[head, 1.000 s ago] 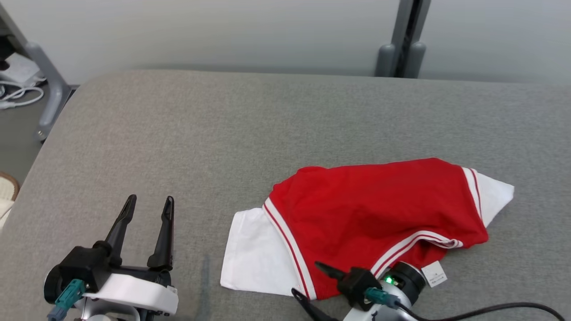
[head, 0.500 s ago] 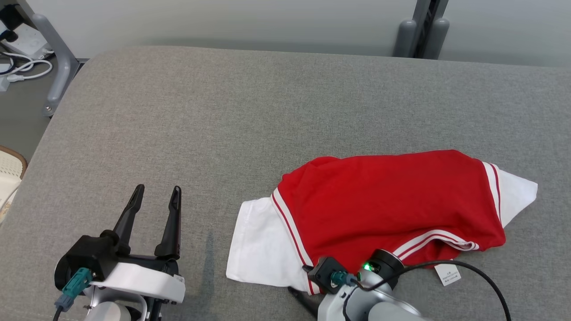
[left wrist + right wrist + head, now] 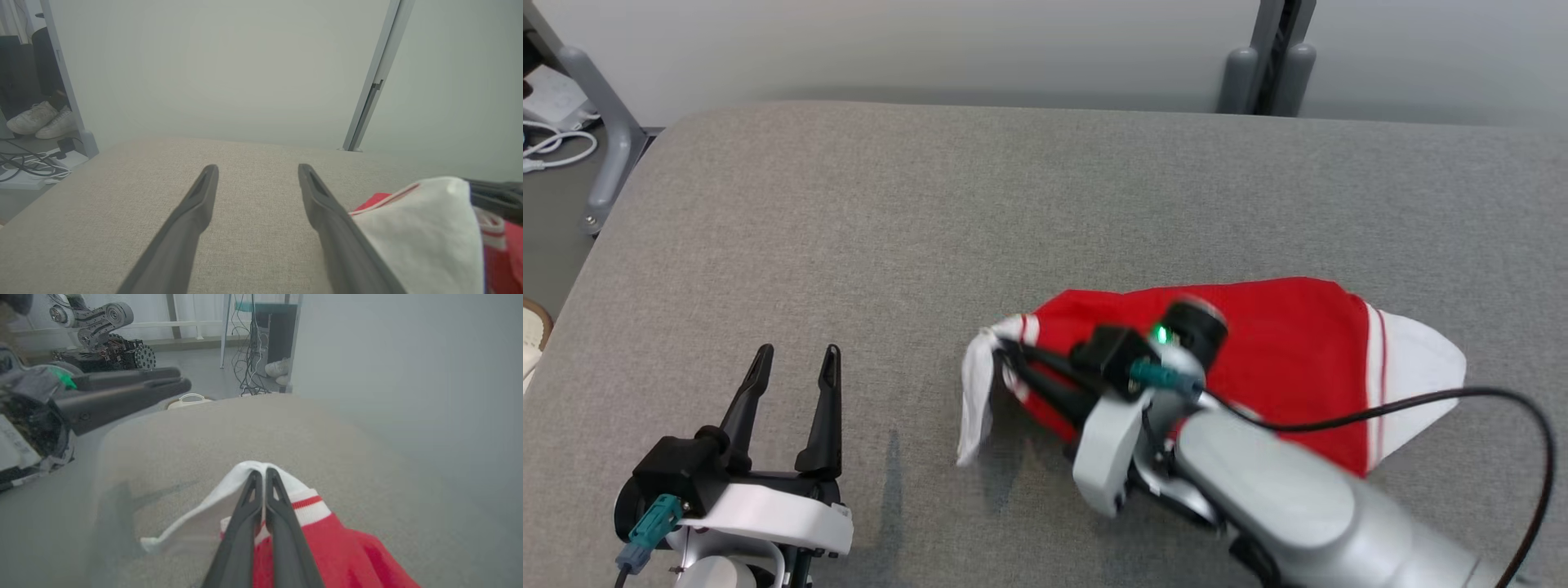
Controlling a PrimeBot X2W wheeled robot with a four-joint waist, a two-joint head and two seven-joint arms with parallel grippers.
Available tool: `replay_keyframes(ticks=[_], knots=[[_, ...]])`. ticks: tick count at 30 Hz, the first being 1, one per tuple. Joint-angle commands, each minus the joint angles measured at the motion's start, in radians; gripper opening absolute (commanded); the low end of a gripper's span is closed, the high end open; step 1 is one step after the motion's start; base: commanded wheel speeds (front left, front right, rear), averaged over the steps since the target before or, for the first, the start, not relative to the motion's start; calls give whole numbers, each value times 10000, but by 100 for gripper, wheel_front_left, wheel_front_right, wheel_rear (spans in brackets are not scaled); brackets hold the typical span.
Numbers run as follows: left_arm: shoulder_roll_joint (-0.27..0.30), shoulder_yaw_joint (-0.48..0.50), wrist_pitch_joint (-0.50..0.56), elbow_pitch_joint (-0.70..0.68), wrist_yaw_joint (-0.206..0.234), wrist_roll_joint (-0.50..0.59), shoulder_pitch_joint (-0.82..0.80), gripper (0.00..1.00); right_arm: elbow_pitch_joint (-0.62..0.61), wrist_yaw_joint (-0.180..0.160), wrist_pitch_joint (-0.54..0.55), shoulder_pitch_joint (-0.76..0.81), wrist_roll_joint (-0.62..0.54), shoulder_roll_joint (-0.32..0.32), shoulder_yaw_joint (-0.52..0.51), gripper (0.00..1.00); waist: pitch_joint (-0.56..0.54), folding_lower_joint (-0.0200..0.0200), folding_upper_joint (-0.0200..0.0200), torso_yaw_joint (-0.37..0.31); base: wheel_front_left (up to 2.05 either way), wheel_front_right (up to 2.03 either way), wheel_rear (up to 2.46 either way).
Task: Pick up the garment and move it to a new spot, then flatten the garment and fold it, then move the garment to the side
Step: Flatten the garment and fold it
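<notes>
1. Pinching the garment's white sleeve, the right gripper holds it raised above the grey surface.
2. The red body lies at right.
3. The left gripper gapes empty, well apart.

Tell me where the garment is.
In the head view the garment lies right of centre on the table, its left end pinched by the right gripper.

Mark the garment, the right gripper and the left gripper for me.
garment (image 3: 1282,343): head view, red body fabric.
right gripper (image 3: 264,473): right wrist view, between its shut fingertips.
left gripper (image 3: 798,353): head view, between its open fingertips.
</notes>
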Motion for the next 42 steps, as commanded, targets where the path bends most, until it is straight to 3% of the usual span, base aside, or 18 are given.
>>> replay_keyframes(ticks=[1,8,15,23,30,37,42], knots=[[33,67,-66,27,-24,42,22,100,-303,-7,-84,-418,-34,-102,-102,0,-69,0,0,-64,0,0,0],[-186,248,-62,-32,-56,209,194,100,-2362,-5,-182,-2080,201,23,-998,0,-292,0,0,-289,0,0,0],[-287,385,-64,-89,-105,335,269,100,-3492,-5,-781,-2667,191,186,-2487,0,-255,0,0,-640,0,0,0],[-386,476,-61,-160,-203,419,245,100,-3276,-7,-30,-320,49,-558,-4375,0,-67,0,0,-954,0,0,0],[-432,513,-57,-138,-333,527,80,100,-2446,-5,340,2826,107,-1243,-6451,0,209,0,0,-1220,0,0,0],[-348,508,-57,-69,-457,544,-69,100,-1266,-5,363,4587,423,-1332,-7996,0,384,0,0,-1351,0,0,0],[-272,483,-58,-25,-488,555,-143,100,-400,-4,178,4496,1065,-1050,-8494,0,457,0,0,-1398,0,0,0]])
